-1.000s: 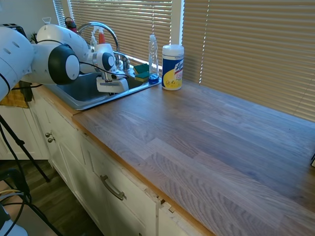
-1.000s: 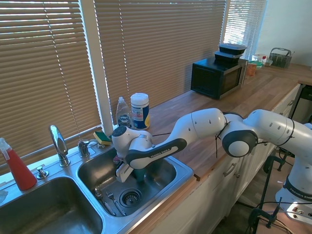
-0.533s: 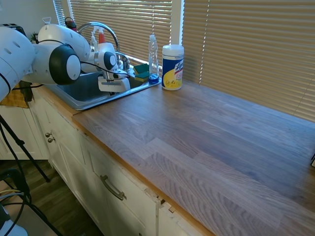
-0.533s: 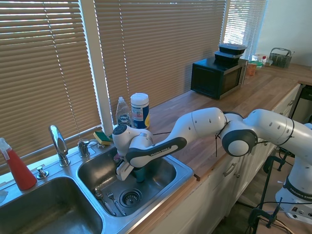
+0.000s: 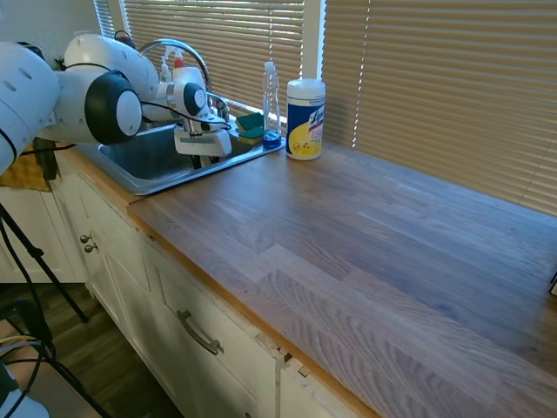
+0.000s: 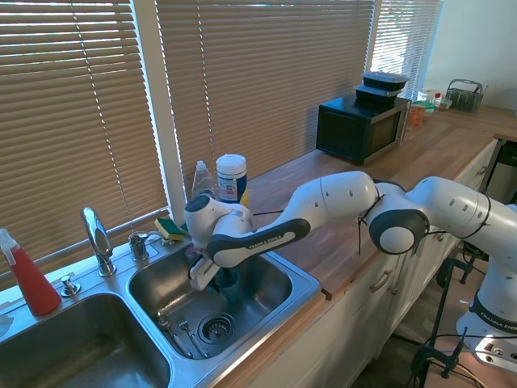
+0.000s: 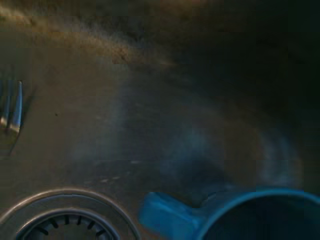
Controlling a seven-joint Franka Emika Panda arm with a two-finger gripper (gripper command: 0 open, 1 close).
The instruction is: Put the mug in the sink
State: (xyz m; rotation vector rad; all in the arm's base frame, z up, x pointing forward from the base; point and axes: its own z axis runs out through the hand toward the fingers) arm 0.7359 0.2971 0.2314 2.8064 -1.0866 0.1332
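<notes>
Inside sink (image 6: 266, 319), claw (image 6: 224, 281) over mug (image 7: 250, 215)

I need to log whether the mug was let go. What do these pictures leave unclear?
- Pincer: in both exterior views the wrist housing and the dark basin hide whether it is open.
- Mug: cut off by the wrist view's bottom edge; only a teal sliver shows under the arm in the second exterior view.
- Sink floor: the rim and arm hide it in the first exterior view, so contact can't be judged.
</notes>
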